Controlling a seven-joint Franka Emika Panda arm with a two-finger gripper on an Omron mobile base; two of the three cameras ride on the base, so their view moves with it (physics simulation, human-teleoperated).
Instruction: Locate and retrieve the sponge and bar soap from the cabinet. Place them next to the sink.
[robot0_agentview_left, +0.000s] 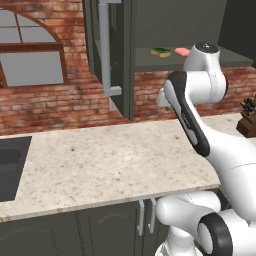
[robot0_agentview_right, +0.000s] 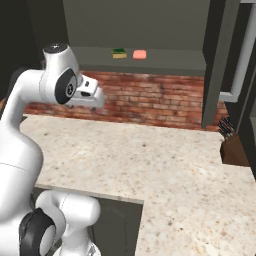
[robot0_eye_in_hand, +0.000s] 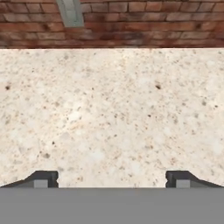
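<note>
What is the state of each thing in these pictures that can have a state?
cabinet: door open, shelf exposed.
sponge: lying on the cabinet shelf, not yet taken.
bar soap: lying on the shelf beside the sponge, apart from it.
gripper: open, empty, above the bare countertop.
sink: nothing visible in the part that shows.
knife block: upright, knives in it.

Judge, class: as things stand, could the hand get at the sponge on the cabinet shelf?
Probably yes. The cabinet stands open and the sponge lies back from the shelf's front edge beside the bar soap, nothing before it. The hand, open and empty, faces the counter, so must rise.
</note>
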